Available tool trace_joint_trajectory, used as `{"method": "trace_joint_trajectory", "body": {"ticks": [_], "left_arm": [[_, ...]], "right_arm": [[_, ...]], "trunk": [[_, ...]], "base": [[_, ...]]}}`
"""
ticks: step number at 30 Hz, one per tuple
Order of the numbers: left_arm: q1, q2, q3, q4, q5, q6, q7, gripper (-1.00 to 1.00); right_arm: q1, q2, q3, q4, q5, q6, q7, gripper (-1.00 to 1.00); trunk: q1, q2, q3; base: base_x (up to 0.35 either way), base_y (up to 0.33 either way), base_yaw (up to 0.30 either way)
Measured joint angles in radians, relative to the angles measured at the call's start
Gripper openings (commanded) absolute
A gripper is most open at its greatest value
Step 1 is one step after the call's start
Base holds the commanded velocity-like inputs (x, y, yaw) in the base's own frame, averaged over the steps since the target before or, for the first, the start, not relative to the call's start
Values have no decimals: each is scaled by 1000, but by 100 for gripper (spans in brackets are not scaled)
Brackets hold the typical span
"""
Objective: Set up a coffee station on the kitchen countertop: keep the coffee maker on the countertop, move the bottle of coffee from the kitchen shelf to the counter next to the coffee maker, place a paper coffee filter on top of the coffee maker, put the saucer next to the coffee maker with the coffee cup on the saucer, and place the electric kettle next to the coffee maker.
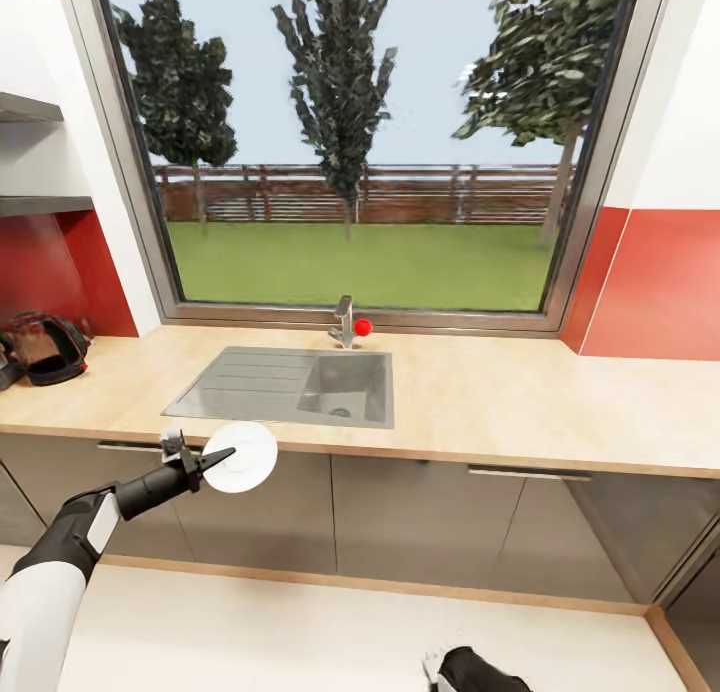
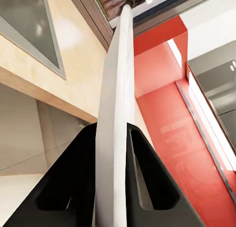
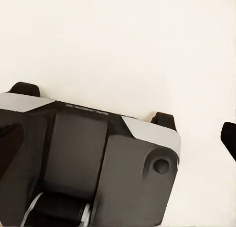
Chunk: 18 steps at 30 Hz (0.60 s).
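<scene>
My left gripper (image 1: 213, 461) is shut on the rim of the saucer (image 1: 242, 456), a flat white disc held in the air just in front of the countertop's (image 1: 500, 397) front edge, below the sink. In the left wrist view the saucer (image 2: 114, 89) stands edge-on between the two black fingers (image 2: 83, 163). The electric kettle (image 1: 42, 348), dark with a black loop handle, sits on the countertop at the far left. Part of my right arm (image 1: 470, 672) shows low near the floor; its fingers cannot be made out.
A steel sink (image 1: 290, 384) with a faucet (image 1: 345, 322) and red knob lies mid-counter under a large window. Thin dark shelves (image 1: 35, 204) hang on the left wall over red backsplash. Grey cabinet fronts (image 1: 420, 512) run below. The right wrist view looks down on the robot's base (image 3: 98, 158).
</scene>
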Motion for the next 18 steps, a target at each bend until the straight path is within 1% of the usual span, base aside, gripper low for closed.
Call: {"method": "trace_joint_trajectory", "body": {"ticks": [2, 4, 5, 7, 8, 12, 13, 14, 18], "left_arm": [[0, -1, 0, 0, -1, 0, 0, -100], [0, -2, 0, 0, -2, -1, 0, -100], [0, -1, -1, 0, -2, -2, 1, -100], [0, 0, 0, 0, -1, -2, 1, -100], [0, 1, 1, 0, -1, -2, 1, -100], [0, 6, 2, 0, -4, -1, 2, -100], [-1, 12, 2, -2, -8, 0, 3, -100], [0, 25, 1, -2, -10, -2, 5, -100], [0, 26, -1, -2, -11, -6, 9, -100]], "right_arm": [[-1, 1, 0, 66, 3, -66, -44, 100], [0, 3, 0, 93, 3, -94, -66, 100], [2, 16, -2, 105, 1, -108, -78, 100], [2, 35, -2, 108, 1, -111, -81, 100], [2, 39, -2, 108, 0, -112, -82, 100], [2, 39, -10, 105, -4, -114, -82, 100], [2, 39, -11, 105, -2, -114, -81, 100], [2, 39, -9, 106, -1, -114, -79, 100], [2, 39, -8, 109, 3, -114, -79, 100]], "trunk": [[0, 0, 0], [0, 0, 0], [0, 0, -1], [0, 0, -3], [0, 0, -4], [0, 0, -9], [0, 0, -10], [0, 0, -12], [0, 0, -16]], "base": [[0, 0, 0], [0, 0, 78], [0, 0, 150], [0, 0, 164], [0, 0, 173], [0, 0, 194], [0, 0, 210], [0, 0, 210], [0, 0, 202]]}}
